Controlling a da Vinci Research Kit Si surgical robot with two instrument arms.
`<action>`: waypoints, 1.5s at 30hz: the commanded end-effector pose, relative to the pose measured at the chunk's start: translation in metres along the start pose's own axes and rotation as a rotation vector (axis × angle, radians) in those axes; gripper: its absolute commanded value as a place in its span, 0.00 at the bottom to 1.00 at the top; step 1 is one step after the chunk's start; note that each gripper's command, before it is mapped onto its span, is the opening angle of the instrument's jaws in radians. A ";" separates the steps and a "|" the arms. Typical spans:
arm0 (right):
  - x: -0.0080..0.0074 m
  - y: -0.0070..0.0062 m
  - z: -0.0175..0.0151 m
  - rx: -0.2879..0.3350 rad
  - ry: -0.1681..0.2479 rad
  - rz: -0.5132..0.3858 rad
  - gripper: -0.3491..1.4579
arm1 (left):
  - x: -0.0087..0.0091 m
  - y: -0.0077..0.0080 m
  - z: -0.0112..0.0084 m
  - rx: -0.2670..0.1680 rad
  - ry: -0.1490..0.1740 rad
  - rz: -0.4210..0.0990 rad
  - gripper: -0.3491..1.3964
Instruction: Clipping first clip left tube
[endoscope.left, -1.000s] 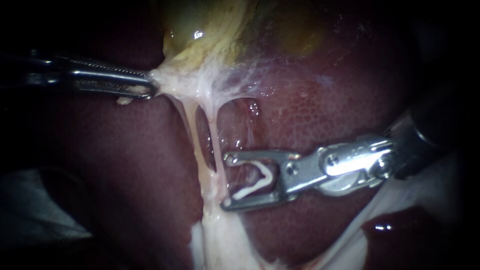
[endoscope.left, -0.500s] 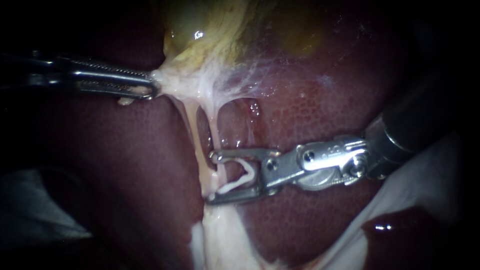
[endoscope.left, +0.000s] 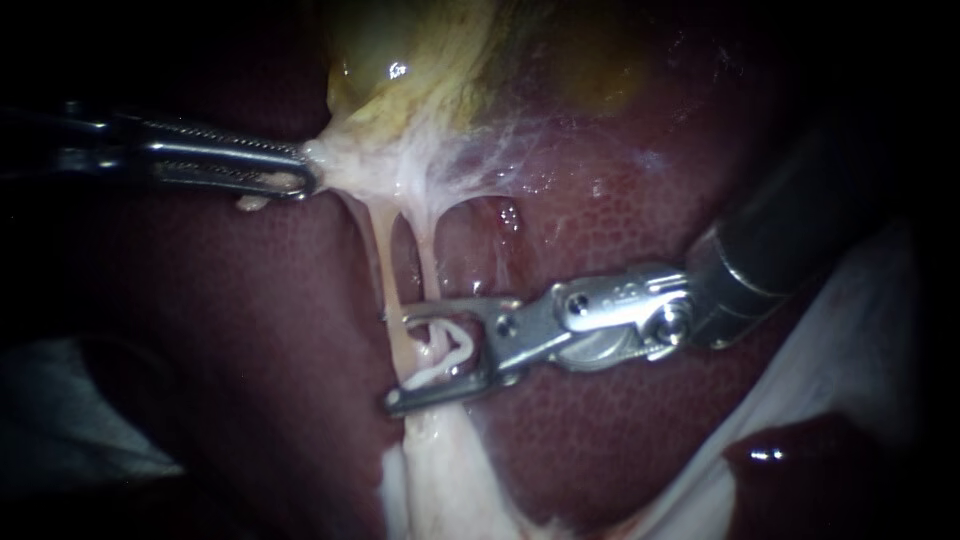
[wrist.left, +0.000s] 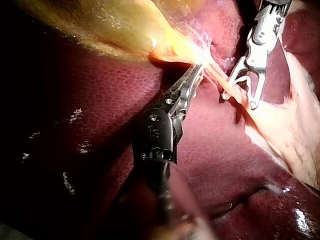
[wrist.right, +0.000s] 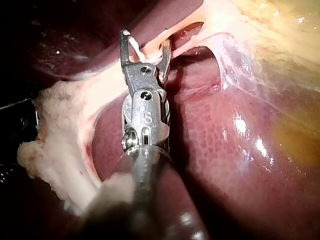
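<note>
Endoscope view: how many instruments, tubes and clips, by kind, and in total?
Slender steel instruments: 2, left instrument and right instrument.
Pale stringy tubes: 2, left tube, right tube.
White V-shaped clip: 1.
Total: 5.

Dark edges all round, pale grey patch (endoscope.left: 70, 420) lower left, light glinting off wet liver (endoscope.left: 620, 230)

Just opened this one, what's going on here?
The left instrument, with dark serrated jaws, grips pale stringy tissue beneath the yellow-green gallbladder, holding it stretched over the dark red liver. The right instrument, its silver jaws standing apart, carries a white V-shaped clip and is pushed across two thin pale tubes; whether both lie inside is unclear. The clip is not yet squeezed shut.
</note>
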 end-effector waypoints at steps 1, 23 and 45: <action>0.0001 0.0000 0.0003 -0.003 0.001 -0.007 0.47 | 0.0000 0.0000 0.0000 0.000 0.000 0.000 0.00; 0.0021 -0.0032 0.0015 0.062 0.043 0.015 0.36 | 0.0000 0.0000 0.0002 0.001 0.000 0.000 0.00; 0.0022 -0.0034 0.0005 0.072 0.048 0.079 0.00 | 0.0000 -0.0002 0.0003 0.001 0.000 0.000 0.00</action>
